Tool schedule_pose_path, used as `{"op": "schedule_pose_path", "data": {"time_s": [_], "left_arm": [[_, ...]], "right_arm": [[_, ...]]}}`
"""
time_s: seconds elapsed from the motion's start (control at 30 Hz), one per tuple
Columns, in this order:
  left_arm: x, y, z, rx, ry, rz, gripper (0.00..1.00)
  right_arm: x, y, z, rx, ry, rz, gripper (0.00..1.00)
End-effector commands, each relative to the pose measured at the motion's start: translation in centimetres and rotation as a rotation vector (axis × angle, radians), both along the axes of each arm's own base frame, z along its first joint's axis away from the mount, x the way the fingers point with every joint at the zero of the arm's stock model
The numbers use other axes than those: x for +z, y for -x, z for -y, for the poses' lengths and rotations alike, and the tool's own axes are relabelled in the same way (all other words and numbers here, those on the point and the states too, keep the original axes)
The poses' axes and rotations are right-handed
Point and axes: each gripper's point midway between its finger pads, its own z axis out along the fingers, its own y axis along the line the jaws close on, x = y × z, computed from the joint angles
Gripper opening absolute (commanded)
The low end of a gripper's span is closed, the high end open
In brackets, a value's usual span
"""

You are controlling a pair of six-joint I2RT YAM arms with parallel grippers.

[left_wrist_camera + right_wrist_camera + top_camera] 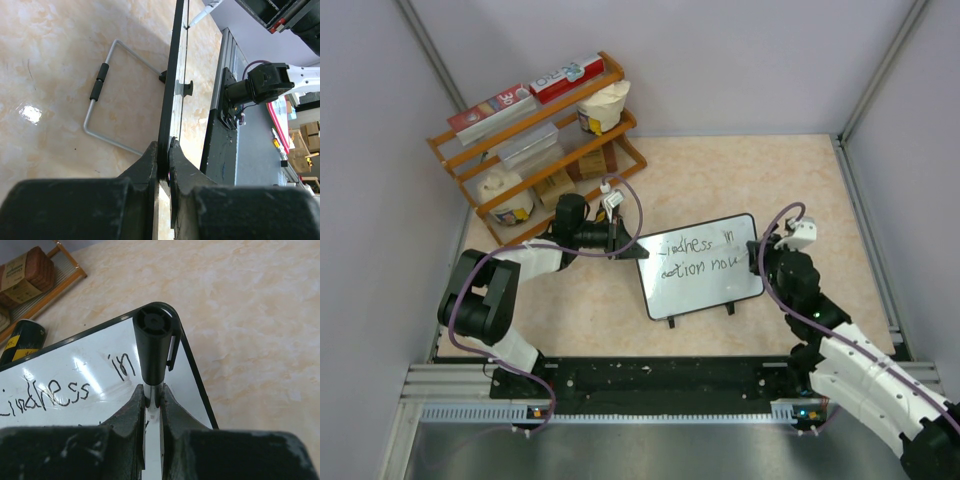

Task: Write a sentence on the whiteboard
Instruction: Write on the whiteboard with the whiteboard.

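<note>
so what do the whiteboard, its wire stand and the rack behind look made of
Whiteboard: glossy white coated face, going by the glare streaks across it. Its thin black frame looks like plastic.
Wire stand: bent silvery metal rod, shiny, with two black sleeves that are probably rubber or plastic.
Rack: orange-brown wood, likely varnished given its even sheen.
</note>
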Motion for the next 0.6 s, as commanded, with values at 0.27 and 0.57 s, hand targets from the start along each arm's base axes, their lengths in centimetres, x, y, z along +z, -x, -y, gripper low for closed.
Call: {"op": "schedule_pose_path", "data": {"time_s": [0.27, 0.57], "left_arm": [[-4.0, -0.2, -0.7, 0.037, -0.114, 0.027, 0.00], [-3.9, -0.2, -0.6, 0.036, -0.112, 0.028, 0.00]], "right_arm": [[-1.7, 1.0, 1.2, -0.039, 0.003, -0.039, 0.00], [1.4, -0.6, 1.2, -0.071, -0.003, 0.025, 0.00]]}}
